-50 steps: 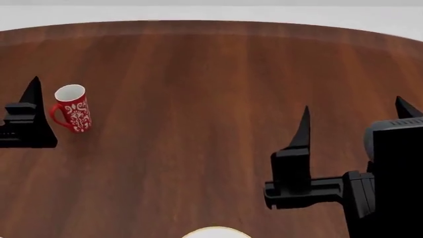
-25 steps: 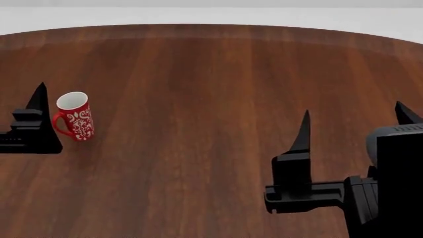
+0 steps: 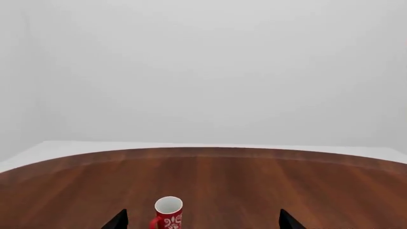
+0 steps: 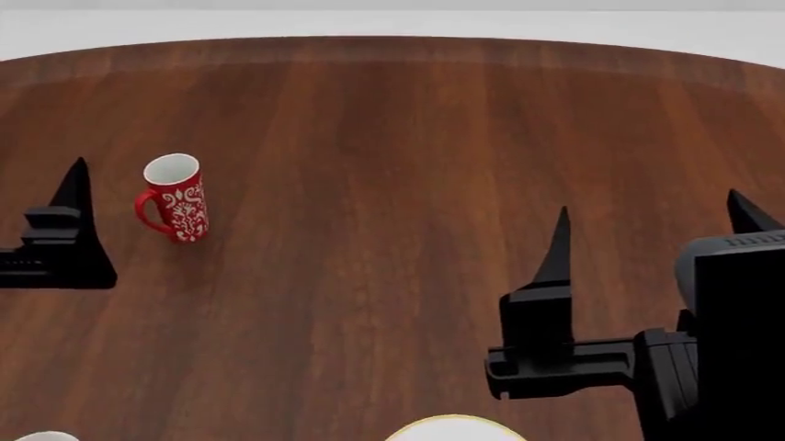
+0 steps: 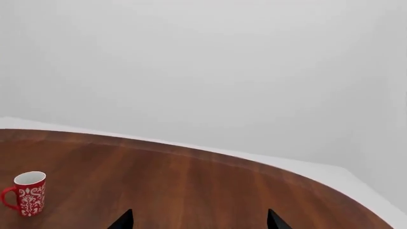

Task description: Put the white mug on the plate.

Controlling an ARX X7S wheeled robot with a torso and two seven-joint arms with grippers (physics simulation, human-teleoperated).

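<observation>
Glossy dark-wood counter (image 4: pixel 368 138) carries a cylindrical red floral mug (image 4: pixel 176 197) at left; both grippers' pointed black fingers (image 4: pixel 560 248) stand apart, empty.

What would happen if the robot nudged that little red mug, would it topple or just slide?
The red mug stands upright and is taller than wide, so a high push would probably tip it; a low one might slide it on the smooth wooden table. It looks rigid and glossy, likely slippery. Tipped, it could roll until its handle stops it.
</observation>
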